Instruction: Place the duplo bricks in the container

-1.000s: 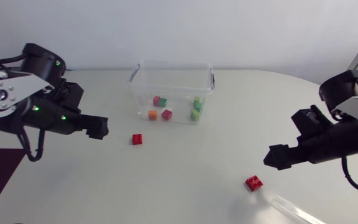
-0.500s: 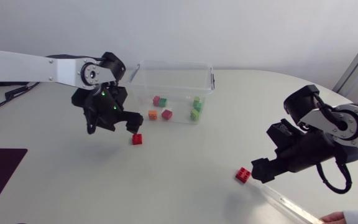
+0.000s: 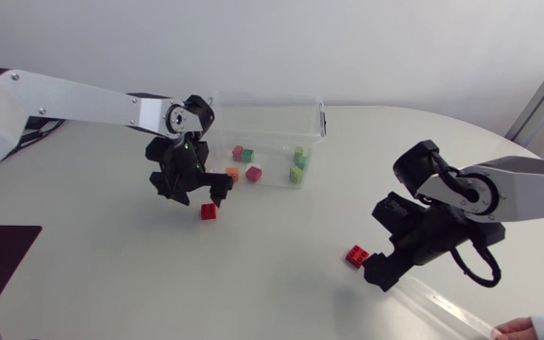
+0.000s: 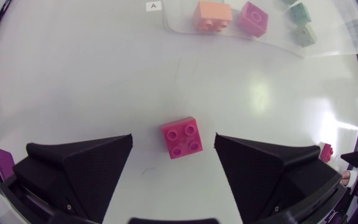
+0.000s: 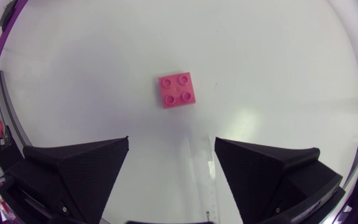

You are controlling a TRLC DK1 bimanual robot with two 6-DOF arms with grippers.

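A red brick (image 3: 209, 212) lies on the white table in front of the clear container (image 3: 314, 113). My left gripper (image 3: 196, 195) hangs just above it, open. In the left wrist view the red brick (image 4: 182, 137) sits between the spread fingers (image 4: 86, 163), touched by neither. A second red brick (image 3: 356, 255) lies at the right, just beside my right gripper (image 3: 377, 268). In the right wrist view this brick (image 5: 177, 90) is ahead of the open gripper (image 5: 171, 143). Several coloured bricks, among them an orange one (image 4: 214, 14) and a magenta one (image 4: 253, 17), lie inside the container.
A clear lid (image 3: 434, 313) lies at the table's front right, in front of my right gripper. A person's hand (image 3: 513, 329) shows at its far end. The container's wall stands close beyond my left gripper.
My left arm has swung in from the left and come over the red brick, its fingers narrowing slightly. My right arm moved left; its red brick now lies further left and back.
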